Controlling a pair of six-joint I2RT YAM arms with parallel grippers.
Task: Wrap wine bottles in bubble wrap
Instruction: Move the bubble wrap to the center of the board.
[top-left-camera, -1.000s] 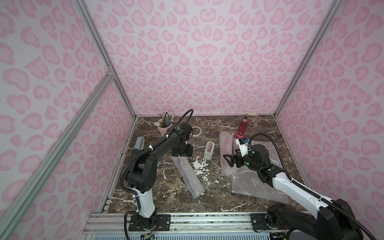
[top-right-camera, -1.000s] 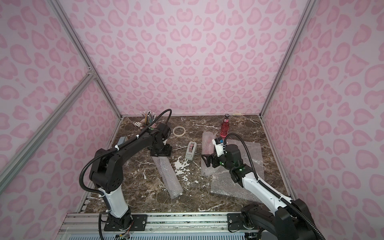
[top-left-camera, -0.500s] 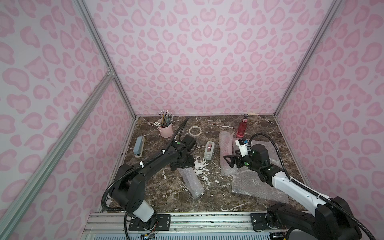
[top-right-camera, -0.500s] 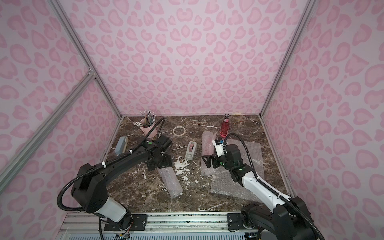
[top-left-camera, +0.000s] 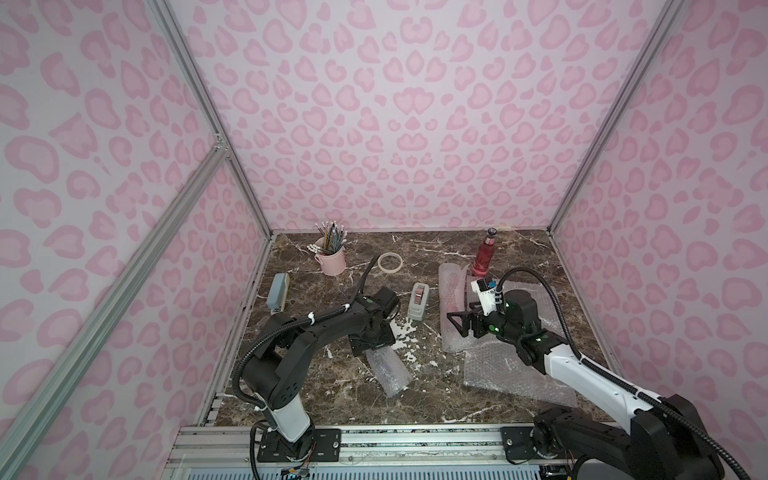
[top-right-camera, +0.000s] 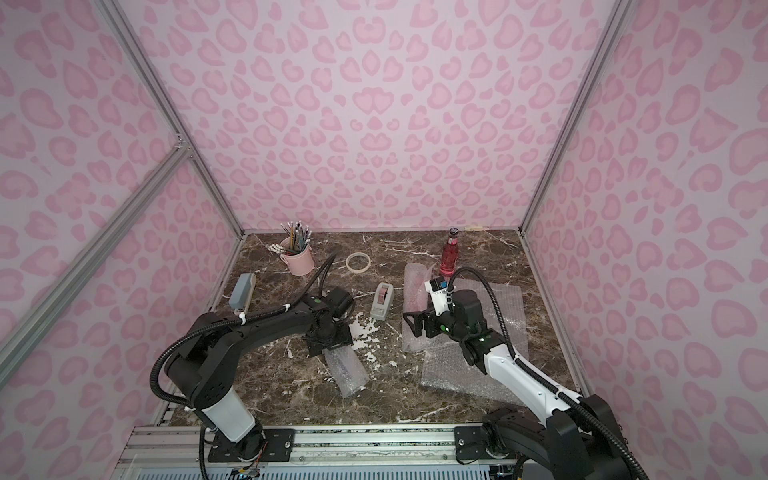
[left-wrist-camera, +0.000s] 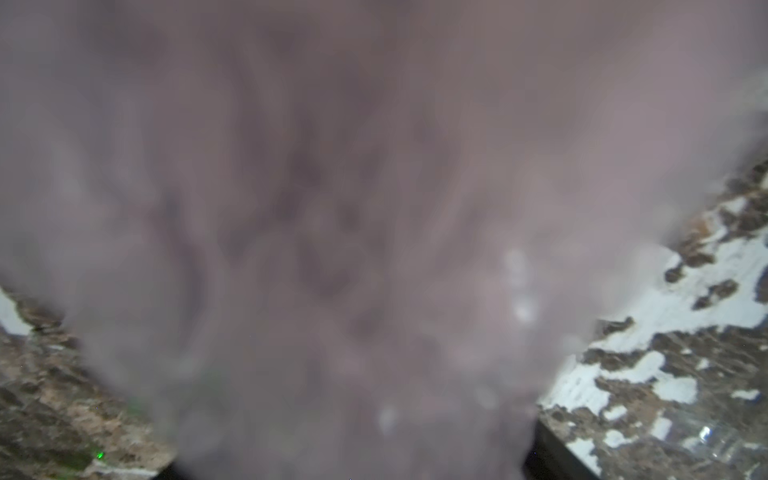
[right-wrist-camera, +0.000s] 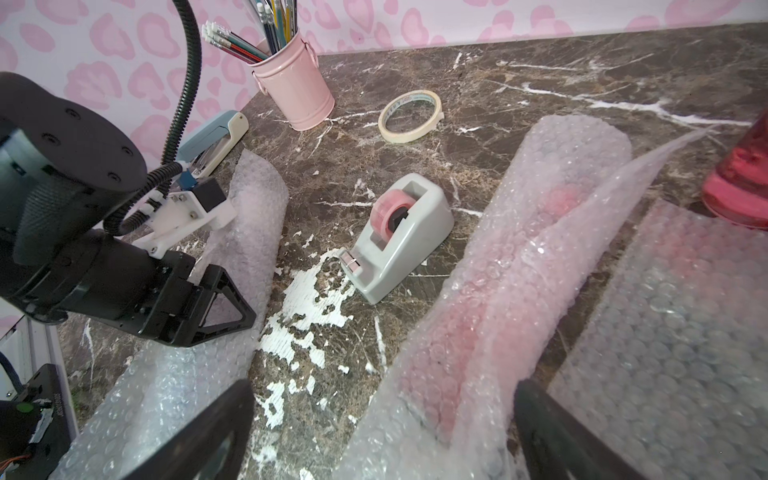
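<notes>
Bubble wrap (top-left-camera: 388, 370), knobbly and clear, was seen rolled into a tube on veined marble (top-left-camera: 332, 395) under the left gripper (top-left-camera: 371, 340), grip state untellable; right gripper (top-left-camera: 466, 328) was spread wide astride a pink-tinted roll (top-left-camera: 451, 286).

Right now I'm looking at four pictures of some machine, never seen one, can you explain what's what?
Two robot arms stand at a marble table. Two pictures look down from overhead; two come from cameras on the arms' wrists. The left gripper is down at a bubble wrap roll, which blurs its camera; whether it grips is unclear. The right gripper is open over a second roll showing pink inside, likely a bottle. Also there: a standing pink-red bottle, a flat sheet, a tape dispenser, a tape ring, a pencil cup and a stapler.
</notes>
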